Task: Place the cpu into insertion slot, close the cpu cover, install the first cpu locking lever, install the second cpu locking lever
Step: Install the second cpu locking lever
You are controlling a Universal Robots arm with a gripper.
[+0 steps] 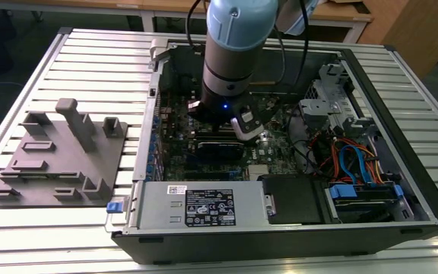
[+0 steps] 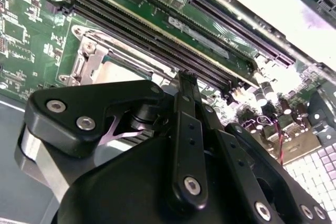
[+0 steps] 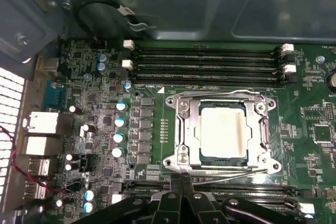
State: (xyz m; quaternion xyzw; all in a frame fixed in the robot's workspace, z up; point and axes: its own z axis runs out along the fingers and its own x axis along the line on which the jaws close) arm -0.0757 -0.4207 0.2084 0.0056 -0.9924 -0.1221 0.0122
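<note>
Hovering low over the motherboard, the gripper (image 3: 181,184) has its fingers pressed together, pinching nothing. In the first wrist view the cpu (image 3: 223,132) sits in the insertion slot with the cpu cover (image 3: 184,129) down around it, at one o'clock just beyond the fingertips.

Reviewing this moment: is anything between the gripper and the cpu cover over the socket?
Nothing visible. In the first wrist view the cpu sits in the insertion slot with the cpu cover down around it. The gripper is just beside the cover's edge, with only bare green motherboard and memory slots nearby.
</note>
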